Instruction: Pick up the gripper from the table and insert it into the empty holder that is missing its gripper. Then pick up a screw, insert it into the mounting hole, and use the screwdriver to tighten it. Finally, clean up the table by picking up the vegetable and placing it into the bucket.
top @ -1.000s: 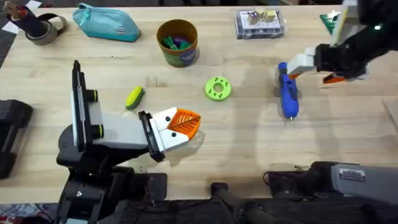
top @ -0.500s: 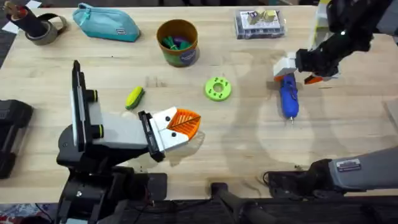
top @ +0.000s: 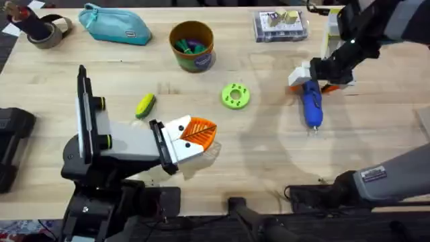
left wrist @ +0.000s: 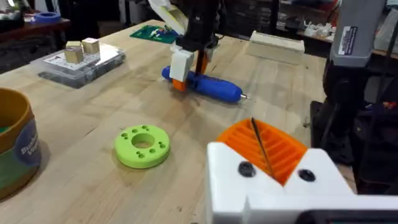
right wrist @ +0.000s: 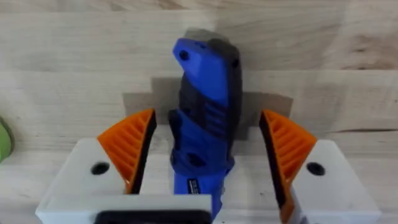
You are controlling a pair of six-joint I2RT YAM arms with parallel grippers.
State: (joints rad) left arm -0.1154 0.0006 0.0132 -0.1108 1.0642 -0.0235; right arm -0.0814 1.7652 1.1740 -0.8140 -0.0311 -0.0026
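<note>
straddling the screwdriver [right wrist: 205, 118], my right gripper [right wrist: 208, 155] has its orange pads [right wrist: 134, 146] spread wide on either side of the blue body, so it looks lined up to grasp it off the table [top: 269, 154]. my left gripper [top: 195, 134] rests low with its pads pressed together, empty. the vegetable [top: 145, 105] lies near the bucket [top: 191, 46], untouched.
</note>
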